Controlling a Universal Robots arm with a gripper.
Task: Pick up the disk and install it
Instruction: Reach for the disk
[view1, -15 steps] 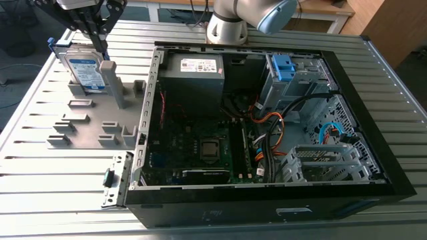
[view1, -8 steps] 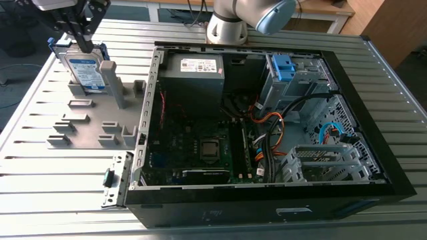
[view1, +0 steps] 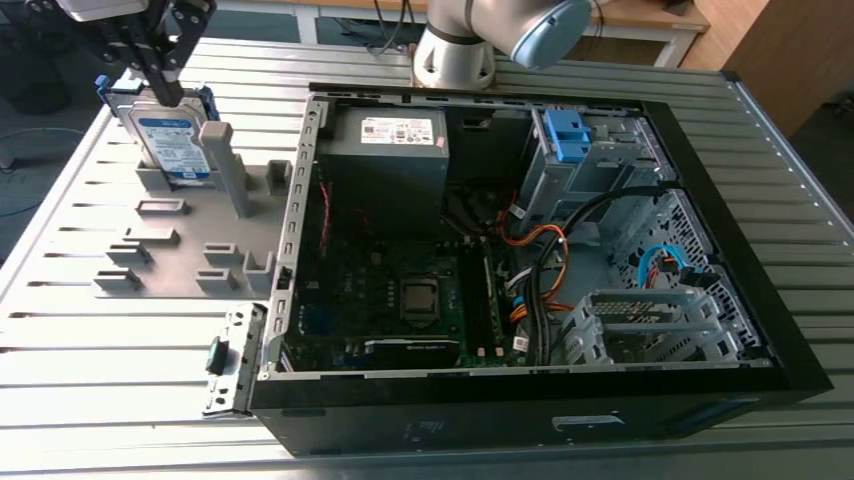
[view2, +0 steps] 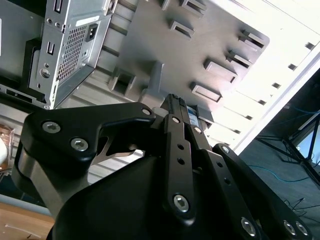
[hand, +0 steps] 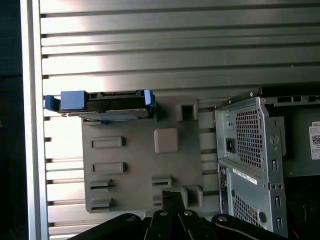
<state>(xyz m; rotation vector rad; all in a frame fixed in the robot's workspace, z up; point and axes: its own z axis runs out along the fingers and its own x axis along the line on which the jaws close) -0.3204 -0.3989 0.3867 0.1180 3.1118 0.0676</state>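
Note:
The disk (view1: 174, 140) stands on edge in a slot at the far end of a grey holder plate (view1: 187, 250), its blue-and-white label facing out and its blue bracket around it. In the first wrist view the disk (hand: 105, 106) shows edge-on at the plate's (hand: 140, 170) far side. My gripper (view1: 167, 85) hangs just above the disk's top edge in the exterior view, its black fingers pressed together with nothing between them. Both wrist views show the gripper (view2: 175, 100) (hand: 172, 196) shut, over the plate (view2: 165, 40).
An open black computer case (view1: 534, 250) lies on the slatted metal table to the exterior view's right of the plate. Inside are a grey power supply (view1: 394, 150), a motherboard, cables and a metal drive cage with a blue latch (view1: 567, 135). The arm's base (view1: 454, 50) stands behind the case.

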